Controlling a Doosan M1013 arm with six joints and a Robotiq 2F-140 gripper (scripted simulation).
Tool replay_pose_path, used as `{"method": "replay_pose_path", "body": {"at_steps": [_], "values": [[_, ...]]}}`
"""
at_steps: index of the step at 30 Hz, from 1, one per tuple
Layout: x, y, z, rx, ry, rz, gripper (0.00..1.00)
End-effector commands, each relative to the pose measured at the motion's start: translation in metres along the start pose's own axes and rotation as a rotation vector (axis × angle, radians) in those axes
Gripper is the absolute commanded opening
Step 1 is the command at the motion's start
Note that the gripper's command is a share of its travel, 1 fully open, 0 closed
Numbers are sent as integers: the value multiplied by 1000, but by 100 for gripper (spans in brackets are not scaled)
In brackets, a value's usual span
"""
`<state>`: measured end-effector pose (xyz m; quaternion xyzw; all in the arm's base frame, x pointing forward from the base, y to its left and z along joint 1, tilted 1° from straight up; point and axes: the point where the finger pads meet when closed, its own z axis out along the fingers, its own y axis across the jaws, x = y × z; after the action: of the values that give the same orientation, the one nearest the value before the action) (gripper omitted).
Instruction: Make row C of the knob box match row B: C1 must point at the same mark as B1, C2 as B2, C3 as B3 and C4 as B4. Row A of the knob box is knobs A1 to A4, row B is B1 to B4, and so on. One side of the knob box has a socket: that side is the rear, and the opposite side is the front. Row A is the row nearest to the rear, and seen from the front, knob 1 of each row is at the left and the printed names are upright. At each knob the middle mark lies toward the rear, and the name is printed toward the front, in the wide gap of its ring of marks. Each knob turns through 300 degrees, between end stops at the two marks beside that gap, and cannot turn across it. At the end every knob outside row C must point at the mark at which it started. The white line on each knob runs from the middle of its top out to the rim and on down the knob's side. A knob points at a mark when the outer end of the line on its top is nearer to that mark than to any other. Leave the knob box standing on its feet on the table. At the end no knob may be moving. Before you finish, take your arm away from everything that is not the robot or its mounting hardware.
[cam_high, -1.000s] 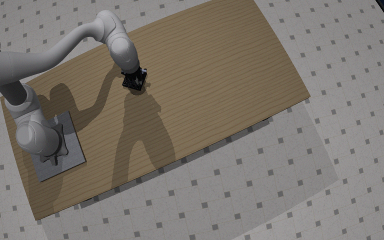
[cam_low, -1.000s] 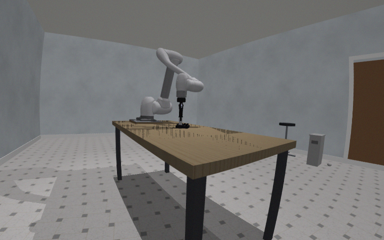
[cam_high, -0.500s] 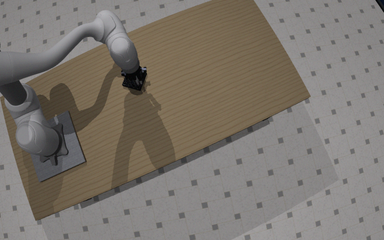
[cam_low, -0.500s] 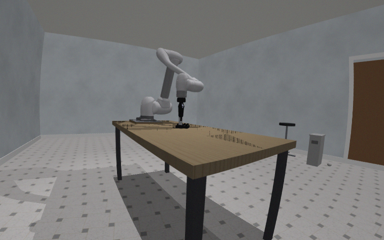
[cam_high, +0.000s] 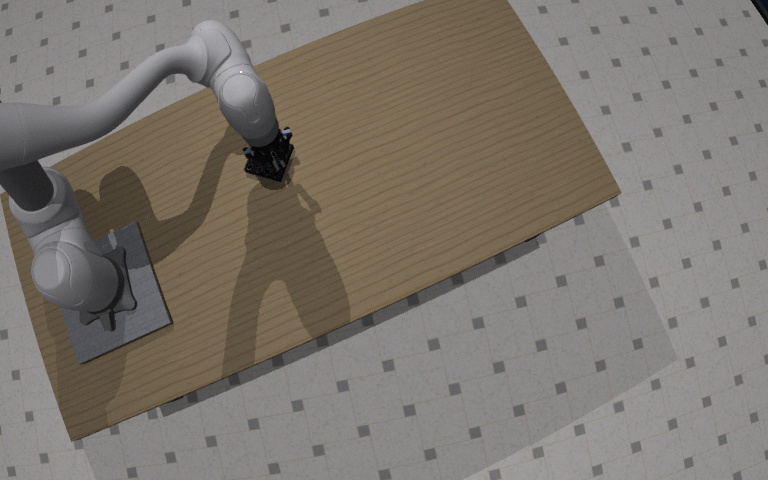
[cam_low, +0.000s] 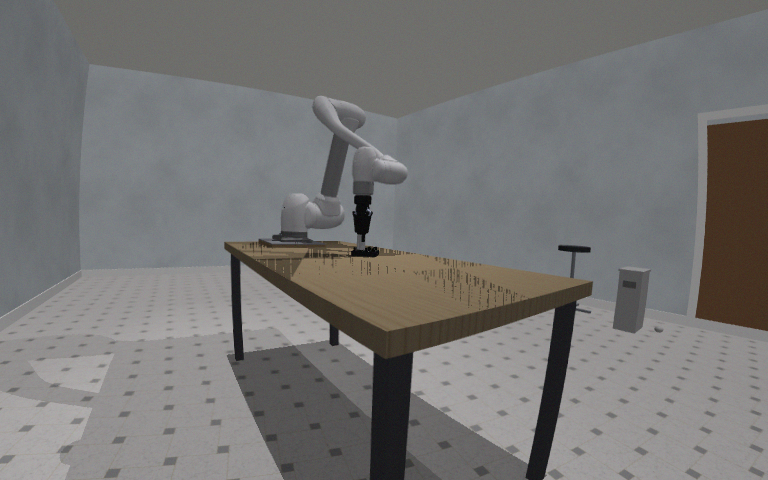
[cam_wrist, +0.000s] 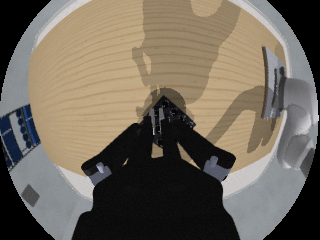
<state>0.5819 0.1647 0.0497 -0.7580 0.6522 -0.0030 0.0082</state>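
The black knob box (cam_high: 280, 176) (cam_low: 372, 252) (cam_wrist: 187, 121) stands on the wooden table (cam_high: 424, 141) (cam_low: 453, 300) (cam_wrist: 90, 100) under the arm. In the wrist view it appears turned, one corner pointing up. My gripper (cam_high: 277, 163) (cam_low: 360, 247) (cam_wrist: 156, 114) points straight down, its fingertips low among the knobs near one edge of the box. The fingers stand close together and appear shut on one knob; which knob is not readable. The fingers and the gripper body hide part of the box. The white lines, marks and printed names are too small to read.
The arm's grey base plate (cam_high: 151, 316) (cam_wrist: 270, 82) lies at one end of the table, with the arm's base on it. Shadows of the arm fall across the wood. A stool (cam_low: 573, 249) and a grey bin (cam_low: 630, 302) stand on the floor beyond the table.
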Motion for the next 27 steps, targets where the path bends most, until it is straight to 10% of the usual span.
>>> {"method": "replay_pose_path", "body": {"at_steps": [1, 27], "values": [[0, 0, 0, 0, -7, -70, 5], [0, 0, 0, 1, -7, -517, 5]]}}
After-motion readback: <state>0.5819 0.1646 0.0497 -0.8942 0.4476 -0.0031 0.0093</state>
